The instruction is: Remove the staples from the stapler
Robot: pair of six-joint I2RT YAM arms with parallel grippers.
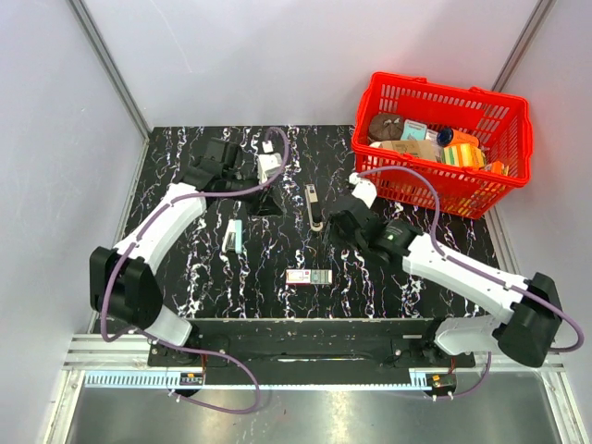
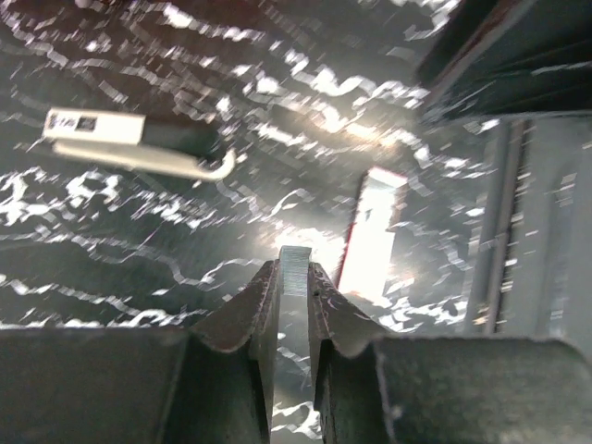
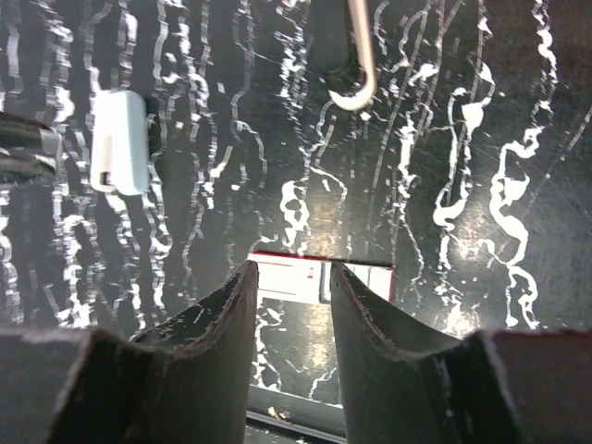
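A red basket [image 1: 435, 190] of assorted packets stands at the far right corner of the table [image 1: 185, 287], well apart from the work. A red-and-white box [image 1: 308, 277] lies toward the front and a pale blue object [image 1: 232, 237] sits left of centre; neither touches the stapler [image 1: 314, 208]. The stapler lies flat mid-table between the two grippers, its long axis running near to far and its curled metal end toward the arms' bases. The left arm reaches far out, then bends inward. Its left gripper [image 2: 293, 276] is pinched almost closed on a short strip of staples [image 2: 294, 264]. The right arm stretches in low from the right, with the right gripper [image 3: 292, 270] spread apart and holding nothing — the box shows between its fingers
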